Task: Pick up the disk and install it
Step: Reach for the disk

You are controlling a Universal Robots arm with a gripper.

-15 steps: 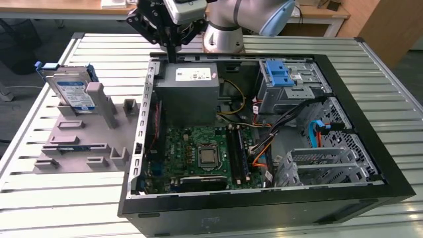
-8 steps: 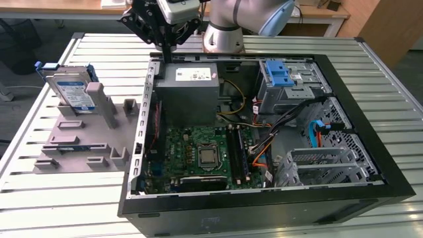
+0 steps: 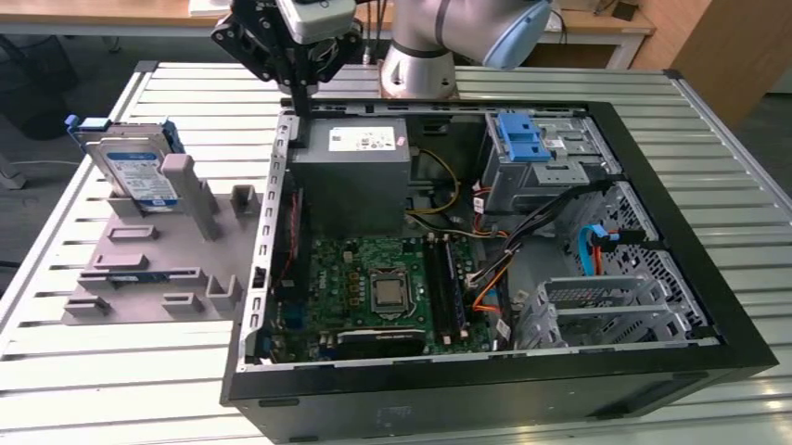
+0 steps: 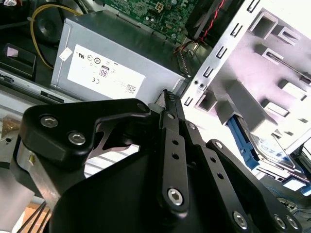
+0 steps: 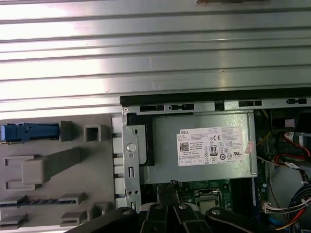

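**Disk parked in fixture, claw closed and empty at the case corner**

Counts: 1 arm (image 3: 433,37), 1 claw (image 3: 300,97), 1 disk (image 3: 130,167), 1 grey fixture (image 3: 161,269), 1 open PC case (image 3: 495,399), 1 power-supply box (image 3: 352,176), 1 motherboard (image 3: 365,278) and 1 light-blue latch piece (image 3: 520,137). All of it sits on one slatted metal bench (image 3: 74,352).

Disk: it stands on edge in the far end of the fixture, on the exterior view's left and outside the case. Its label faces the camera, with the blue carrier frame along its edges. It is well apart from the claw and not touched.

Claw: the fingers are pressed together with nothing between them. It hangs above the case's far corner on the fixture side, with the tips near the power-supply box.

Labels: the disk carries a white-and-blue label. The box carries a white sticker (image 5: 211,145) with rows of print, symbols and code squares.

Views:
- **Exterior view:** takes in the whole case, including the drive cages, cable bundles and latch piece.
- **First wrist view:** looks straight down. The disk (image 5: 29,131) appears as a blue top edge in the fixture (image 5: 43,170), the sticker is face-on, and the claw (image 5: 171,187) tips show at the bottom of the frame.
- **Second wrist view:** looks along the claw (image 4: 167,97) linkage. The box (image 4: 121,53) is seen at an angle, and the disk's (image 4: 274,155) silver body sits behind a fixture post.
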